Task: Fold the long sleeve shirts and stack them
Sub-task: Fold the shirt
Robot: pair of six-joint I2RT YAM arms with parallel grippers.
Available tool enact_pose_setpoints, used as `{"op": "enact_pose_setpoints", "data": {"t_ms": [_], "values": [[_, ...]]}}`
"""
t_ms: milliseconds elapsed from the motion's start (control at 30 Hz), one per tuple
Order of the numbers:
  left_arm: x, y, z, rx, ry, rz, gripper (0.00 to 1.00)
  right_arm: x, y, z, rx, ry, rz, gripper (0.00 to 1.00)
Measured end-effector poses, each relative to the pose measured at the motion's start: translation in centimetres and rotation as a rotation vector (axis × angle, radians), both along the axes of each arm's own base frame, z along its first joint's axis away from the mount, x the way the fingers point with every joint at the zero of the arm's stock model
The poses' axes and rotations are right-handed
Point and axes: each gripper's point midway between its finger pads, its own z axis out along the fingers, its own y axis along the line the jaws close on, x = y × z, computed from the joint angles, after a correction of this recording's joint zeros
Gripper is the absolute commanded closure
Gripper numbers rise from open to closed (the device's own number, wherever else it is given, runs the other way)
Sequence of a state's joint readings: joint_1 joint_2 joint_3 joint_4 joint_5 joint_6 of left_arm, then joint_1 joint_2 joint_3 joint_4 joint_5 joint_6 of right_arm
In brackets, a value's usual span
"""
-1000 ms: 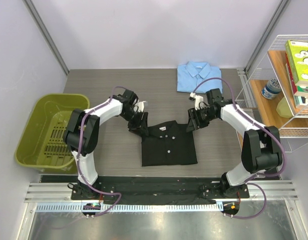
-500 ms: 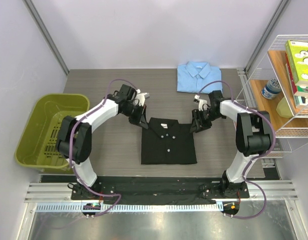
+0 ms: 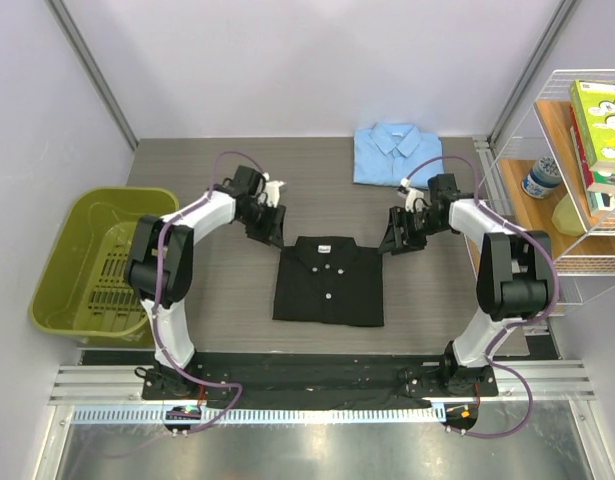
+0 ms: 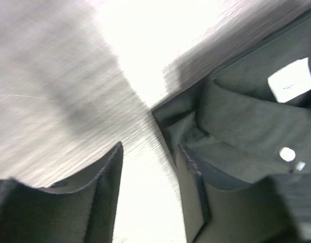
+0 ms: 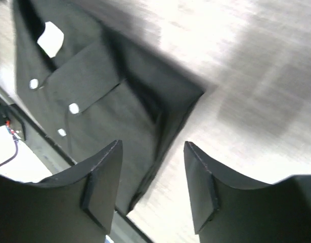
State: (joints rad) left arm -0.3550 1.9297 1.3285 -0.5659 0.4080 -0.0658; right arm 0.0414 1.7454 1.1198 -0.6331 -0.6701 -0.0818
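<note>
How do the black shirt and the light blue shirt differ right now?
Place: the black shirt lies in the middle of the table, while the light blue shirt lies at its far edge, right of centre. Footprint: seen from above, the black shirt's folded packet covers more surface than the light blue shirt's. Both lie folded, collars toward the far side, buttons up, apart and not yet stacked.

Colours recorded, desk and cloth.
The black shirt (image 3: 328,282) is seen plain, broken only by white buttons (image 5: 73,108) and a white neck label (image 5: 50,38); the second shirt (image 3: 392,152) is plain light blue. The desk (image 3: 217,290) is logged as streaked grey wood-grain. The bin (image 3: 72,250) is olive green. The arms (image 3: 212,212) are white and black, with purple cables (image 3: 529,398).
</note>
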Motion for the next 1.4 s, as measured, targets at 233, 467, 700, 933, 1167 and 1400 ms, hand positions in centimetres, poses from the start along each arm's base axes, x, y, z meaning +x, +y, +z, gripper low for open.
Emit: {"op": "enact_pose_setpoints", "data": {"t_ms": [233,467,700,933,1167,1400], "values": [[-0.6,-0.7,7.9,-0.127,-0.12,-0.093,0.52,-2.0,0.3,0.4,0.024,0.029,-0.038,0.16],[-7.2,-4.4,6.3,-0.169,0.006,-0.249,0.67,-2.8,0.7,-2.9,0.041,0.146,-0.094,0.56],[-5.6,-1.9,-1.1,-0.058,0.183,-0.141,0.72,0.1,2.0,-4.8,0.123,0.215,-0.148,0.9],[1.7,-0.1,1.4,-0.082,0.028,-0.062,0.47,6.2,2.8,-3.4,0.153,0.091,-0.172,0.43],[0.8,-3.8,11.8,-0.056,-0.463,-0.334,0.0,6.0,1.7,4.3,0.106,-0.169,-0.17,0.0],[-8.1,-10.9,18.2,-0.285,-0.821,-0.76,0.0,2.5,-0.1,12.1,0.076,-0.5,-0.235,0.0]]}}
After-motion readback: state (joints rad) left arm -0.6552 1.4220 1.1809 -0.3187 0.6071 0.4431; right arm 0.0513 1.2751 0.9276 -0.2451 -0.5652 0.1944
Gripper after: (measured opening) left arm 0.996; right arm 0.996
